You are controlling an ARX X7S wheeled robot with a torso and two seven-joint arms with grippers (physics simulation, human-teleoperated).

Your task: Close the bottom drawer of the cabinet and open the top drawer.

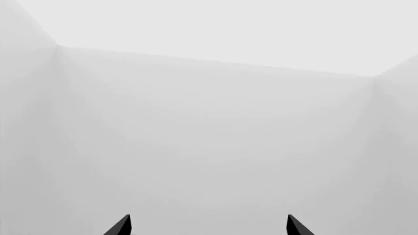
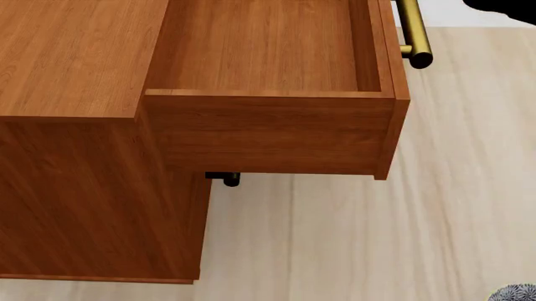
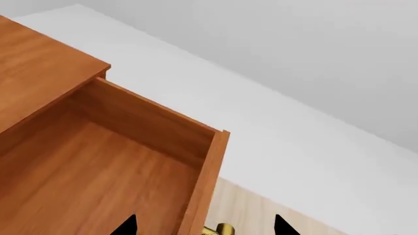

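Note:
In the head view the reddish-brown cabinet [image 2: 75,175] fills the left. Its top drawer [image 2: 268,132] is pulled far out and is empty, with its brass bar handle [image 2: 412,31] at the far end. The bottom drawer is hidden beneath it. My right gripper [image 3: 203,226] is open. Its fingertips [image 3: 127,226] stand wide apart on either side of the top drawer's front panel [image 3: 205,181] and the brass handle [image 3: 220,229], not closed on them. My left gripper [image 1: 209,227] is open and empty, facing bare pale walls.
A small dark part [image 2: 223,179] sticks out under the open drawer; it is a bar handle. A black part of an arm [image 2: 506,9] shows at the upper right corner. A grey speckled object [image 2: 515,293] peeks in at the lower right. Pale wood floor [image 2: 377,238] lies around.

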